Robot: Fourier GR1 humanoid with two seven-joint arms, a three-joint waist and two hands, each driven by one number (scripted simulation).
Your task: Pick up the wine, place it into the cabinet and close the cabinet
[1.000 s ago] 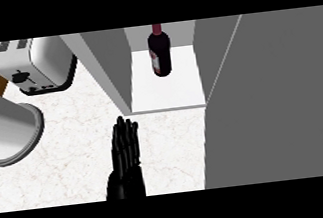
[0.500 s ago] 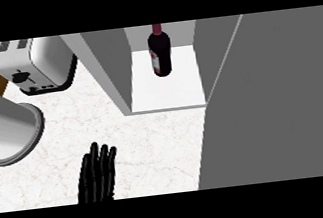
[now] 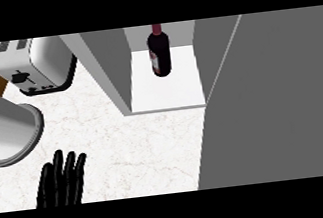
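The wine bottle point(image 3: 159, 51), dark with a red neck, stands upright inside the open cabinet point(image 3: 166, 93), towards the back of its white floor. No hand touches it. My left hand point(image 3: 61, 180) shows at the lower left over the marble counter, open with straight fingers pointing up, well short of the cabinet. The cabinet door point(image 3: 282, 97) is a big grey panel swung out over the right side of the view. My right hand does not show.
A white toaster point(image 3: 33, 62) stands at the back left beside the cabinet's left wall. A large grey cylinder point(image 3: 0, 129) lies at the left edge, just above my left hand. Marble counter point(image 3: 147, 148) stretches in front of the cabinet.
My left hand has drawn back from the counter's middle towards the lower left. The bottle and the door have not moved.
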